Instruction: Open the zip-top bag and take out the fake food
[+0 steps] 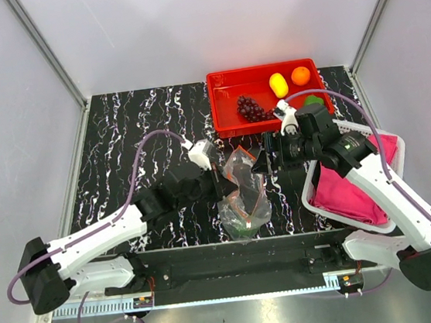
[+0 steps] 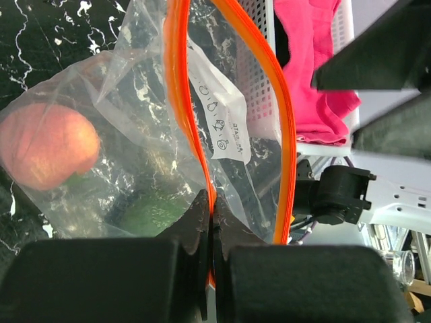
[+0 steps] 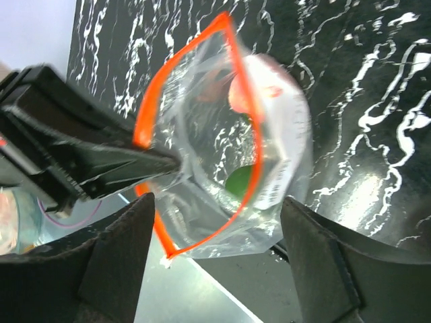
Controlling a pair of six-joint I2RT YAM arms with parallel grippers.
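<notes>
The zip-top bag (image 1: pixel 244 193) hangs at mid-table near the front edge, its orange-red zip strip (image 2: pixel 176 101) spread open into a loop. My left gripper (image 1: pixel 222 182) is shut on one side of the strip (image 2: pixel 213 215). Inside the bag are a peach-coloured round piece (image 2: pixel 47 145) and a green piece (image 3: pixel 239 178). My right gripper (image 3: pixel 219 235) is open and empty, with its jaws just short of the bag's mouth (image 3: pixel 195 134) and just right of the bag in the top view (image 1: pixel 262 160). Grapes (image 1: pixel 252 108), a yellow fruit (image 1: pixel 278 84) and an orange ball (image 1: pixel 300 75) lie in the red tray (image 1: pixel 226 121).
A green piece (image 1: pixel 314 99) in the tray is partly hidden by my right arm. A white basket (image 1: pixel 311 178) of pink cloths (image 1: pixel 351 185) stands at the right, under the right arm. The metal front rail (image 1: pixel 235 264) runs just below the bag.
</notes>
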